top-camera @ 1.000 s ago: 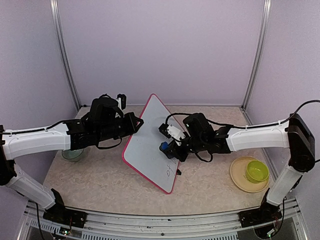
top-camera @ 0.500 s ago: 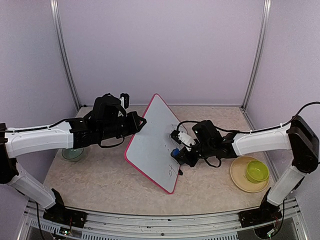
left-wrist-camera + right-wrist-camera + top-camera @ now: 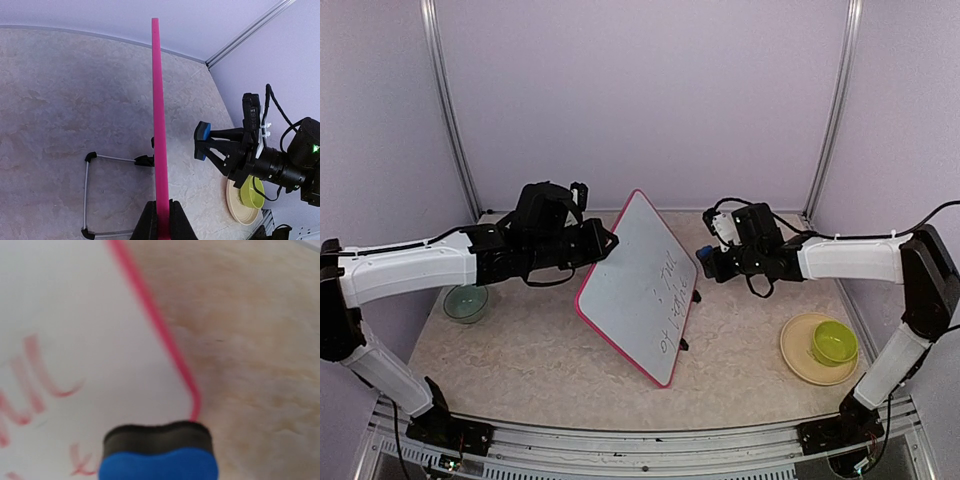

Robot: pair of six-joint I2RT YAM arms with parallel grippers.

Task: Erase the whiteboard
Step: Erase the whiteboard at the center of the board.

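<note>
Beige marbled desk [image 3: 520, 350], lilac walls [image 3: 650, 100], aluminium posts [image 3: 833, 110] in the back corners. Teal bowl [image 3: 466, 302] at the left, mostly clear of the left arm [image 3: 410, 272]. Green bowl [image 3: 833, 343] sits on a tan plate [image 3: 798, 355] at the right.

Left arm comes in low from the left side, forearm roughly level. The left hand [image 3: 605, 243] is clamped on the whiteboard [image 3: 630, 290] at its left rim. Left wrist view confirms it: both fingers pinch the pink edge [image 3: 158, 100] between them.

Right arm [image 3: 850, 258] is stretched across from the right, forearm near level. The right hand [image 3: 712, 262] is closed on a blue eraser [image 3: 704, 256] with a black pad. The eraser is just beside the board's upper right edge. The left wrist view shows a gap between eraser and board, no contact.

Whiteboard is mid-desk, leaning back on its wire stand [image 3: 86, 195], turned diagonal to the desk edge, face towards the right arm. Rim is red-pink, corners rounded. Handwriting [image 3: 665, 305] runs down the right half of the face, unwiped. Right wrist view is blurred, with reddish strokes and a rounded rim corner visible above the eraser.
</note>
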